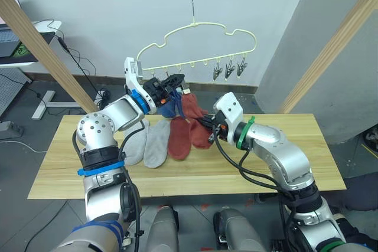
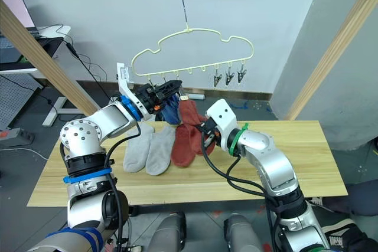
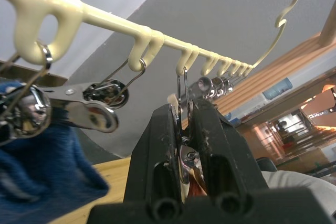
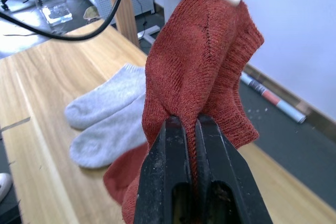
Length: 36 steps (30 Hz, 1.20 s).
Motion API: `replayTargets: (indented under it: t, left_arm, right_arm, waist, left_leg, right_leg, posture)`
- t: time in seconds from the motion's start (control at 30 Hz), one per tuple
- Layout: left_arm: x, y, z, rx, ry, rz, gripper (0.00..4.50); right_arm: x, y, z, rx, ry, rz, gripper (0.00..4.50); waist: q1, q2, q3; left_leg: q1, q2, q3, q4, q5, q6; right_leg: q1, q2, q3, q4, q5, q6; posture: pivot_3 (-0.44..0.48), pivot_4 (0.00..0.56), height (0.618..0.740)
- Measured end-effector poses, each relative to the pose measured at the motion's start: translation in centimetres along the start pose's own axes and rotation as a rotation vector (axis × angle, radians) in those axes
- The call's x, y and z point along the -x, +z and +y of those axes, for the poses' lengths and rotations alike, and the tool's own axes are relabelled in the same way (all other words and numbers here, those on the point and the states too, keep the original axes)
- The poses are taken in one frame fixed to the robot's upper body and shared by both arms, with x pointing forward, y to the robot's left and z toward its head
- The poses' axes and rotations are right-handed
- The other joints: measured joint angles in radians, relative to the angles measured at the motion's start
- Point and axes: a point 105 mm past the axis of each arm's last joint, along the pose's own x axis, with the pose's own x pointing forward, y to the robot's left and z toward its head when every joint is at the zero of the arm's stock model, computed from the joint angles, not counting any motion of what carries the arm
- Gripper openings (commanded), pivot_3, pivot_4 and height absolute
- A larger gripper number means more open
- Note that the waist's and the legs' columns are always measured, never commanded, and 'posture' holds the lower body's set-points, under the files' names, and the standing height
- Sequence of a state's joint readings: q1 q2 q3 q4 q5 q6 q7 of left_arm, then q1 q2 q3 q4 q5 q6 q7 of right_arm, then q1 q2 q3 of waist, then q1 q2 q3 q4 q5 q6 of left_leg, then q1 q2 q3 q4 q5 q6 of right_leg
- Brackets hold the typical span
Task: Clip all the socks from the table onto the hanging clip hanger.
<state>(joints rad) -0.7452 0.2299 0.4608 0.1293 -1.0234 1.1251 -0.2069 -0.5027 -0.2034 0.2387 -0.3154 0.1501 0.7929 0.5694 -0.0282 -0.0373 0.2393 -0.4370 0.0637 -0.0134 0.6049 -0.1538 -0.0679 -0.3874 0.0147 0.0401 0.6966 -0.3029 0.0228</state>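
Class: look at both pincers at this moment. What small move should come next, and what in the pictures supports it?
Probably lift the red sock a little, so its cuff slides into the clip. The left pincer is squeezing that clip on the clip hanger, and the right pincer holds the sock just below it.

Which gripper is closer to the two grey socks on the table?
Right. The right gripper, shut on a rust red sock, is raised to just below the left gripper. The left gripper is up at the clip hanger, squeezing a clip.
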Motion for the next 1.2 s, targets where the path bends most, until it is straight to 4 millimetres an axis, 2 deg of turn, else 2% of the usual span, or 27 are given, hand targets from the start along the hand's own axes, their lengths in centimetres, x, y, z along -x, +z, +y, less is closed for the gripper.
replayTargets:
  t: [0.33,0.57,0.73,0.8,0.87,1.1,1.2]
  left_arm:
    - [0.1,-0.2,-0.1,-0.023,-0.008,-0.006,0.16]
    - [0.2,-0.2,-0.2,-0.031,-0.028,-0.008,2.41]
    - [1.0,0.6,-0.3,-0.069,-0.011,-0.021,3.89]
    - [2.2,1.0,-0.5,-0.146,0.005,-0.004,4.46]
    - [3.3,0.8,-0.7,-0.222,0.019,0.035,4.5]
    - [4.5,-0.7,-1.2,-0.32,0.025,0.133,4.5]
    - [5.1,-1.3,-1.4,-0.395,0.046,0.165,4.5]
  right_arm:
    - [-1.0,0.5,0.0,-0.017,0.012,-0.019,0.02]
    - [-1.3,0.4,-0.2,-0.022,0.001,-0.023,0.0]
    - [-1.5,0.2,-0.2,-0.032,-0.005,-0.027,0.0]
    - [-1.6,-0.3,-0.3,-0.045,-0.008,-0.021,0.54]
    - [-1.7,-0.8,-0.6,-0.06,-0.017,-0.013,1.04]
    - [-1.4,-2.4,-0.9,-0.122,-0.012,0.014,3.44]
    - [-0.1,-4.4,-1.5,-0.128,-0.029,0.072,4.44]
  waist:
    - [0.0,0.0,0.0]
    - [0.0,0.0,0.0]
    - [0.0,0.0,0.0]
    - [-0.002,0.0,0.0]
    - [-0.002,0.0,0.0]
    - [0.006,0.0,0.0]
    - [0.007,0.0,0.0]
  left_leg:
    - [0.0,0.0,0.0,-0.001,0.0,0.0]
    - [0.0,0.0,0.0,-0.001,0.0,0.0]
    - [0.0,0.0,0.0,-0.002,0.0,0.0]
    - [0.0,0.0,0.001,-0.003,0.0,0.0]
    - [0.0,0.0,0.001,-0.005,0.0,0.0]
    - [0.0,0.0,0.0,-0.005,0.0,0.0]
    - [0.0,0.0,0.001,-0.006,0.0,0.0]
  right_leg:
    - [0.0,0.0,0.0,-0.001,0.0,0.0]
    - [-0.001,0.0,0.0,-0.001,0.0,0.0]
    - [-0.001,0.0,0.0,-0.001,0.0,0.0]
    - [-0.001,0.0,0.001,-0.001,0.0,0.0]
    - [-0.001,0.0,0.001,-0.001,0.0,-0.001]
    - [-0.001,-0.001,0.0,-0.002,0.0,-0.001]
    - [-0.001,-0.001,0.0,-0.003,0.0,-0.001]
  posture:
    - [0.038,0.201,0.74]
    - [0.04,0.199,0.74]
    - [0.043,0.196,0.74]
    - [0.043,0.196,0.74]
    - [0.051,0.194,0.74]
    - [0.074,0.189,0.74]
    - [0.081,0.185,0.74]
